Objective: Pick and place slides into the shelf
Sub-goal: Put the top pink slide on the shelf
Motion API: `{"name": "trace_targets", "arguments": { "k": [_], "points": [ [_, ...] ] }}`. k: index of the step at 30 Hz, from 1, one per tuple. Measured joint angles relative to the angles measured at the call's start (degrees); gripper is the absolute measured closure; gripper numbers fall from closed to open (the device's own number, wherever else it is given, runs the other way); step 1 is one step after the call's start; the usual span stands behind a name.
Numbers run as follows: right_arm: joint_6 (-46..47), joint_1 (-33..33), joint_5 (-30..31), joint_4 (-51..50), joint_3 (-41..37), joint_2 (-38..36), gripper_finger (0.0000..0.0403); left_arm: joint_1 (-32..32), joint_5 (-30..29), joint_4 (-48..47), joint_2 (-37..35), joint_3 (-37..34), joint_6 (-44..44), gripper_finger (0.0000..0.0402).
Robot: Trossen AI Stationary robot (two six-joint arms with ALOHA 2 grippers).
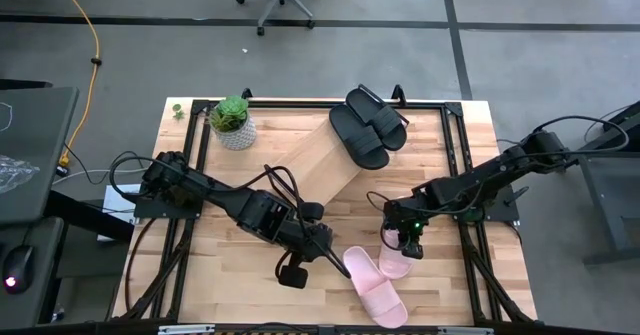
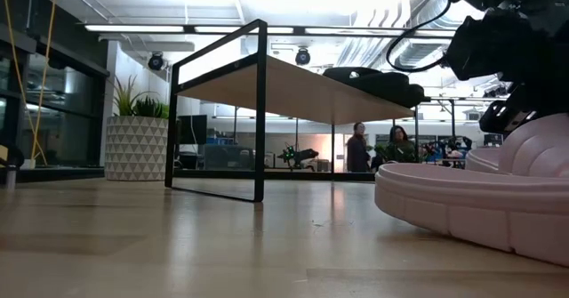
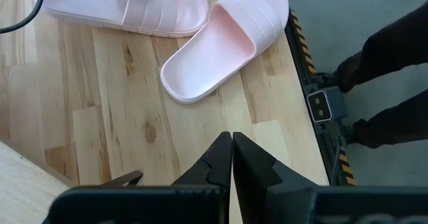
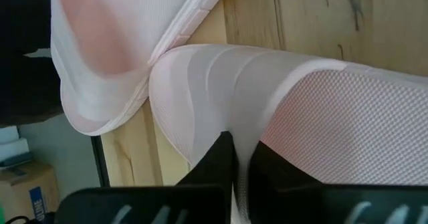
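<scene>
Two black slides [image 1: 368, 125] lie side by side on the far end of the slanted wooden shelf [image 1: 320, 160]; the low view shows them on its top [image 2: 373, 80]. Two pink slides sit at the table's near right. One [image 1: 376, 287] lies sole down, toe end toward the near edge. The other [image 1: 396, 260] is under my right gripper [image 1: 405, 243], which is shut on it. My left gripper [image 3: 232, 144] is shut and empty. It hovers just left of the pink slides [image 1: 340, 267] and points at them. My right gripper pinches the farther pink slide by the side of its wide strap [image 4: 221, 103], with a thin piece of pink between the two fingers [image 4: 214, 160]. It comes from above, slanting down. This slide touches the other pink slide [image 4: 100, 57]. I cannot tell whether it is clear of the table.
A potted succulent [image 1: 233, 125] stands at the shelf's far left corner. The shelf's black metal frame [image 2: 260, 111] rises mid-table. The near edge of the table [image 3: 301, 57] lies close to the pink slides. People stand far off in the room [image 2: 357, 147].
</scene>
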Motion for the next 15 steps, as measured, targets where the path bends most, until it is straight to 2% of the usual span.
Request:
{"name": "trace_targets", "arguments": {
  "k": [9, 15],
  "points": [
    [2.12, 0.0, -0.01, -0.6, 0.0, -0.49, 0.0402, 0.0, 0.0, 0.03, 0.0, -0.01, 0.99, 0.0399],
    [4.05, 0.0, 1.25, -2.8, 0.0, -4.58, 0.0402, 0.0, 0.63, 0.04, 0.0, -0.02, 0.97, 0.0399]
  ]
}}
